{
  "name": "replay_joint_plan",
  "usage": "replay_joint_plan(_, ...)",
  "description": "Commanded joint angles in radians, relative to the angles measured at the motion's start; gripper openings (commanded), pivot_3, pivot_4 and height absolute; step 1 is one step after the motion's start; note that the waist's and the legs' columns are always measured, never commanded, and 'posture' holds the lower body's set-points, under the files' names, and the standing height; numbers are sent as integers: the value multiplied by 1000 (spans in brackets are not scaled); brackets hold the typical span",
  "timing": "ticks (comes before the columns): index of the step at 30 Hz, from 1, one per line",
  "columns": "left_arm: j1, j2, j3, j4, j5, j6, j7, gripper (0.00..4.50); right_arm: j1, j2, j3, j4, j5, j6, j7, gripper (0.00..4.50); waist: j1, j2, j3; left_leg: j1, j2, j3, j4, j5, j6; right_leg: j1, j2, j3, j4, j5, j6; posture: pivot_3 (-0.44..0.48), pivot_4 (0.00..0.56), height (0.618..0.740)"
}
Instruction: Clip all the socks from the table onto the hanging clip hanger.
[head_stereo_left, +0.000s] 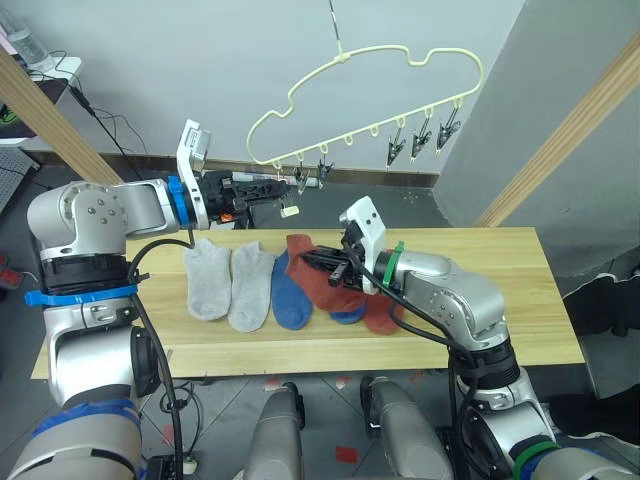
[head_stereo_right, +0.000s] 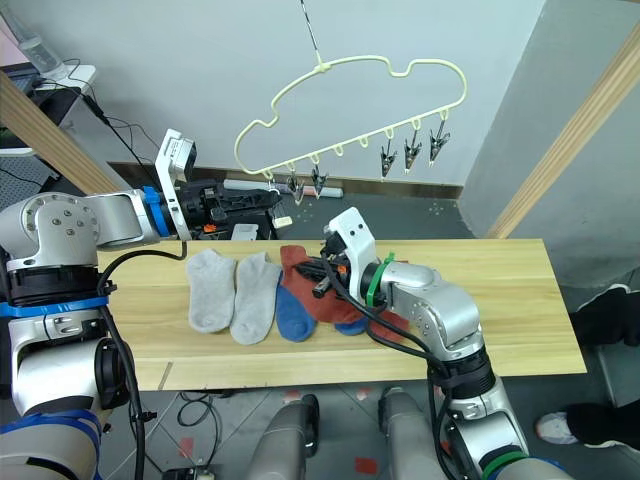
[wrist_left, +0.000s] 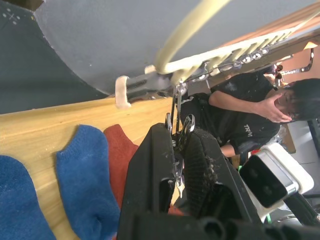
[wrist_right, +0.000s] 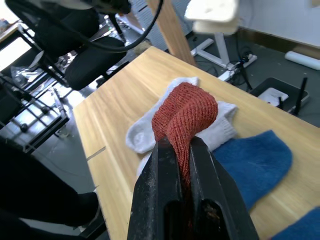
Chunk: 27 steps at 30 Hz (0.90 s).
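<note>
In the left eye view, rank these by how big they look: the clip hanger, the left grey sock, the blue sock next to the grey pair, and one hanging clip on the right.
1. Clip hanger, by far the widest.
2. Left grey sock.
3. Blue sock, partly covered by a red sock, so it may really match the grey one.
4. Hanging clip, smallest.

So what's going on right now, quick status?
Left gripper shut on a clip of the clip hanger. Right gripper shut on a rust red sock. Five socks on table.
</note>
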Motion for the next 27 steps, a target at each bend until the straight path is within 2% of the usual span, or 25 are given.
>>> replay_joint_plan(1, -22, 10, 5, -13, -14, 4, -14, 211, -22, 12, -24, -6, 27, -30, -22, 28, 0, 0, 0, 0, 0, 0, 0, 0, 0, 0, 0, 0, 0, 0, 0, -81, 323, 740)
replay_joint_plan(27, -25, 11, 22, -8, -13, 1, -19, 211, -70, 29, -80, -59, 189, 41, -96, 28, -1, 0, 0, 0, 0, 0, -2, 0, 0, -1, 0, 0, -2, 0, 0, -79, 315, 740)
